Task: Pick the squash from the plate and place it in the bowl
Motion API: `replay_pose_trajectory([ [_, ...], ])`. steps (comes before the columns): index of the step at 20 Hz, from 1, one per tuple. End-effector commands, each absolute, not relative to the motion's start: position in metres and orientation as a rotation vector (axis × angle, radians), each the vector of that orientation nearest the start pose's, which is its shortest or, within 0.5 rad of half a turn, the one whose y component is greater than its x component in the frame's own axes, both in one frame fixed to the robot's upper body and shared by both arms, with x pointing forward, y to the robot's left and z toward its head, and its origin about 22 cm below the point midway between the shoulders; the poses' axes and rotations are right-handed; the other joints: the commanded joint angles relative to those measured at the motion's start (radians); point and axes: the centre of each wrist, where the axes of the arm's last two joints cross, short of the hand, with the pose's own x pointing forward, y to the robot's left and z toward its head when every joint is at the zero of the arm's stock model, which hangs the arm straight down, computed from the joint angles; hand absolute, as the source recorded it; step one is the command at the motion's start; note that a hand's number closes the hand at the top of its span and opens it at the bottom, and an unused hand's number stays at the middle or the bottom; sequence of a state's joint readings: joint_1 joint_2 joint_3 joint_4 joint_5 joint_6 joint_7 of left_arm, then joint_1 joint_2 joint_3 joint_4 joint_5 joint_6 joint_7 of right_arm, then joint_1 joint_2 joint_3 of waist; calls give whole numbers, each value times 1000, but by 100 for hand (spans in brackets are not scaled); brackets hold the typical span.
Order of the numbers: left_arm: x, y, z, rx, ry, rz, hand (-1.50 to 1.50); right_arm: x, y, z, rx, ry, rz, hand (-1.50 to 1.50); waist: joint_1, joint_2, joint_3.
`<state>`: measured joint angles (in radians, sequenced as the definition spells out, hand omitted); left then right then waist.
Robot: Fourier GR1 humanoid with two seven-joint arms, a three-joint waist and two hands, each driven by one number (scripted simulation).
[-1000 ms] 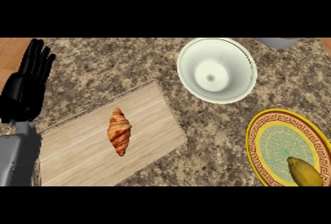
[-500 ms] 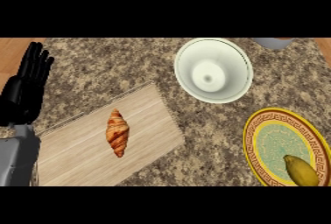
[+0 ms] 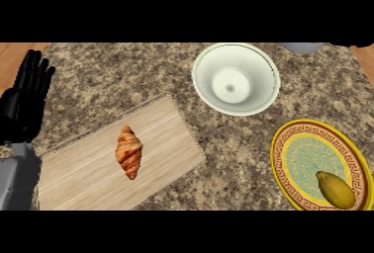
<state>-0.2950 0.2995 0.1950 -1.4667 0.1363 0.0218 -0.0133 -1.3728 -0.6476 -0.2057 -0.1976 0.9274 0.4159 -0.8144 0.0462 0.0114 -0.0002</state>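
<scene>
While the left robot hand point(image 3: 18, 116) rested open, fingers up, the squash point(image 3: 336, 190) lay on the plate point(image 3: 279, 148) well to its right, with the croissant between them. Judged a reach for the right robot hand, which was just in view at the top right edge.

Soft, even light covers the bench point(image 3: 139, 74). The croissant point(image 3: 128, 151) casts a faint shadow on its board point(image 3: 80, 183); the white bowl point(image 3: 257, 66) shades gently inside.
</scene>
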Motion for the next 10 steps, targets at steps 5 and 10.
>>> replay_pose_trajectory([
  [5, 299, 324, 80, 213, -1789, 13, 0, 483, -255, 234, -154, -1691, 1451, 150, -11, -4, 0],
  [10, 304, 337, 94, 209, -1819, 3, 0, 480, -237, 175, -216, -1673, 1459, 150, -12, 2, 0],
])
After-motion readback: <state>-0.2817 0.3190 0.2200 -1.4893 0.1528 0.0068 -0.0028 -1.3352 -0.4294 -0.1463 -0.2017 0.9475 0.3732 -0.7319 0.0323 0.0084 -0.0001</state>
